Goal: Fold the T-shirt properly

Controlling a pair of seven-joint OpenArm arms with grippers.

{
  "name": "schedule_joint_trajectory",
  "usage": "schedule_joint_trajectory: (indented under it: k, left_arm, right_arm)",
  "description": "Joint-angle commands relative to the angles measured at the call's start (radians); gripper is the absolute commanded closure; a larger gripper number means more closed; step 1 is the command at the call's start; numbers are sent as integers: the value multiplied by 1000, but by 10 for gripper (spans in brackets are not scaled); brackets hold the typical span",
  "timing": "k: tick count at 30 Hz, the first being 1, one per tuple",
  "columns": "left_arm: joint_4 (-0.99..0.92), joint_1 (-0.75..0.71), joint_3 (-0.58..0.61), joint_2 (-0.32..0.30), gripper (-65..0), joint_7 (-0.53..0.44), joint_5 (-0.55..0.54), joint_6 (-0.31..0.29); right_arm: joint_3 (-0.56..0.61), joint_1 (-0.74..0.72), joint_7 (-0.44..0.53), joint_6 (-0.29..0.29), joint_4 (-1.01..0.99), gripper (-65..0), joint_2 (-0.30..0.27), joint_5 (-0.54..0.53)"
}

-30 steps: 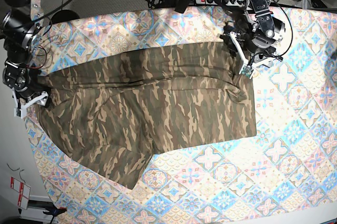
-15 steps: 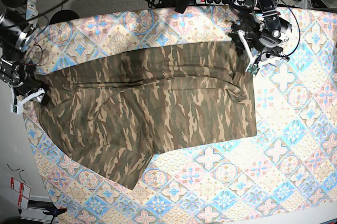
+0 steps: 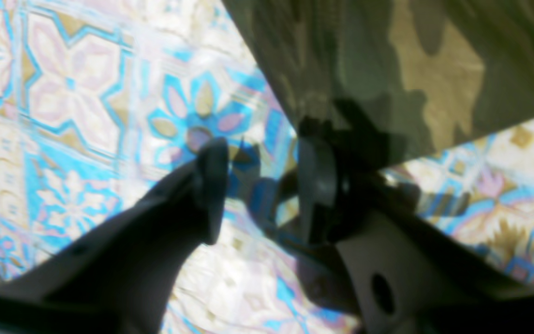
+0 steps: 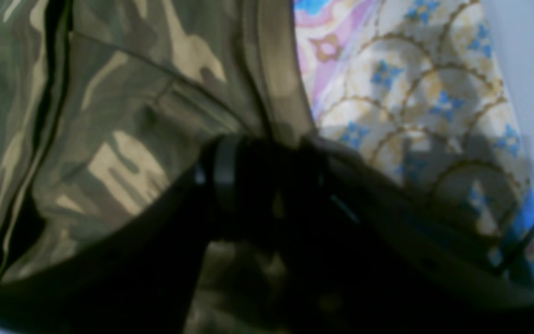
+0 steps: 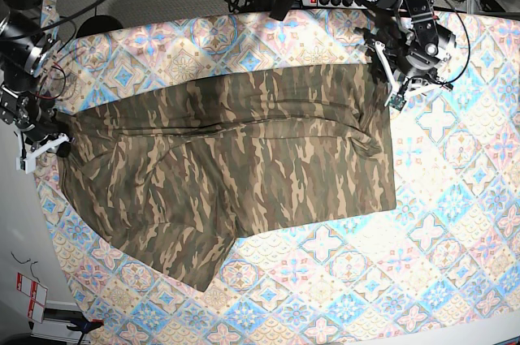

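Base view: the T-shirt (image 5: pixel 236 166) is spread flat across the tablecloth (image 5: pixel 455 223). At its left edge the right gripper (image 5: pixel 50 144) is found, fingers (image 4: pixel 223 178) set at a bunched fold; whether cloth is pinched cannot be told. At the far right corner the left gripper (image 5: pixel 392 85) is seen, fingers (image 3: pixel 211 185) parted, the cloth edge against one of them.
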State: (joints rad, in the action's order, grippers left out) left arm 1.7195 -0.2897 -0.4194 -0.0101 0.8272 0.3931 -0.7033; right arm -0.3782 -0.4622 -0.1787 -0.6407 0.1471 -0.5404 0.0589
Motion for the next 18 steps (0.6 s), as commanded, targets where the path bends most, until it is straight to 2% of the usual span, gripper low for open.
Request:
schedule_joint_trajectory:
  k: [1, 4, 8, 13, 15, 16, 18]
  left_arm:
    - [17, 10, 0, 11, -283, -13, -6, 5]
    - [18, 10, 0, 14, -331, -13, -10, 5]
    - [18, 10, 0, 32, -347, -15, -6, 5]
    - [24, 8, 0, 34, -353, -13, -13, 5]
    - [24, 20, 0, 34, -353, -13, -13, 5]
    - [24, 33, 0, 34, -353, -13, -13, 5]
    - [24, 40, 0, 34, -353, -13, -13, 5]
  right_arm:
    - [8, 19, -153, -57, -22, -202, 46, 75]
    - [-12, 12, -163, -57, 24, -247, 38, 74]
    - [-107, 18, -192, -57, 168, -281, 13, 74]
    - [-272, 76, -373, -57, 424, -285, 12, 74]
    - [-351, 124, -442, -57, 599, -285, 18, 74]
    - [-397, 151, -473, -57, 702, -285, 29, 74]
    - [-483, 197, -528, -57, 868, -285, 93, 74]
